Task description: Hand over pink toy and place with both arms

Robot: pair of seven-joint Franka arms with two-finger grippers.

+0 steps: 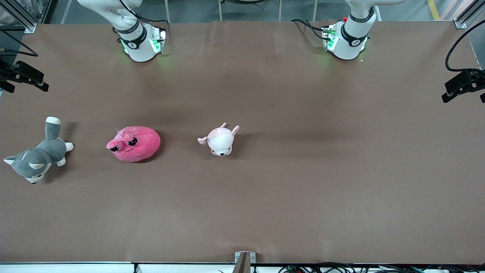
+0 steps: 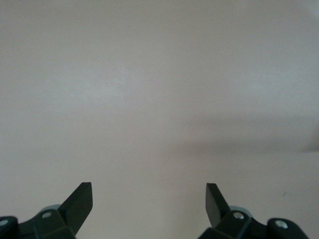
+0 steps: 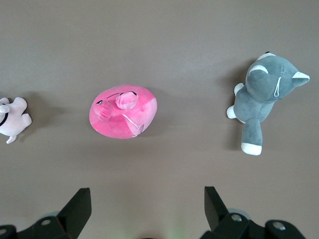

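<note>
Table (image 1: 288, 197): pink toy (image 1: 134, 144) lies toward the right arm's end, between grey plush (image 1: 36, 159) and pale plush (image 1: 221, 139); you should find it soft, light; pinch its rounded middle; right gripper (image 3: 147, 201) above it, fingers wide, empty; left gripper (image 2: 149, 196) over bare table, likewise wide, empty.

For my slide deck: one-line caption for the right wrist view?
Open right claw above the pink toy, flanked by grey plush and pale-pink plush.
</note>
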